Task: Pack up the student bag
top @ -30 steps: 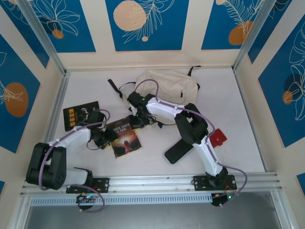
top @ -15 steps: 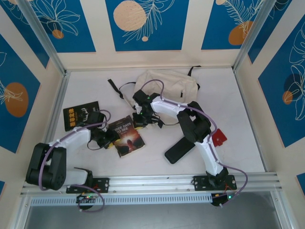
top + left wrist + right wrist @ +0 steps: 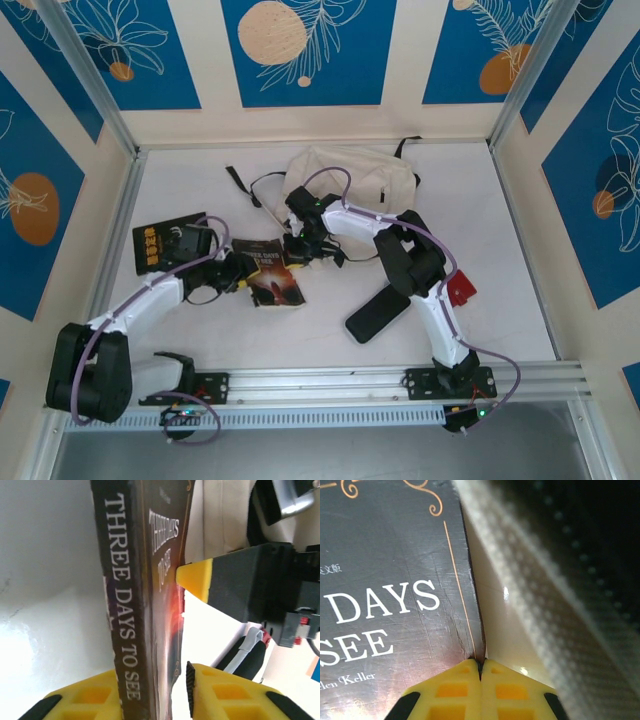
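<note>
Table (image 3: 500, 240): a white surface with patterned blue and cream walls on three sides.

Student bag (image 3: 350, 175): the largest item on the table. It lies flat at the far middle, close to the back wall. The body is soft cream fabric, slumped and creased. Black straps trail from its left end and show at its far right corner. A small dark mark sits on the upper face. In the left wrist view the cream fabric (image 3: 220, 520) shows behind the book.

Right arm (image 3: 420, 270): reaches from its base toward the far left, and its wrist is at the near edge of the bag.

Left arm (image 3: 140, 300): lies low and extends toward the table centre.

Book (image 3: 275, 280): dark cover, titled "Three Days to See". It is just in front of the bag, between the two grippers, and is tilted up off the table. The spine (image 3: 125, 630) faces the left wrist camera.

Second book (image 3: 165, 240): dark with yellow lettering. It lies flat near the left wall.

Black case (image 3: 375, 315): flat and oblong, beside the right arm.

Red object (image 3: 460, 288): small, to the right of the right arm.

Left gripper (image 3: 150, 697): its yellow fingers (image 3: 225, 692) stand on either side of the book at the spine. A thin gap may remain on the cover side, so it cannot be told whether they are pressing the book.

Right gripper (image 3: 481, 677): its fingers are pressed together, tips against the edge of the book cover (image 3: 395, 580). It cannot be told whether the cover is nipped between them.
</note>
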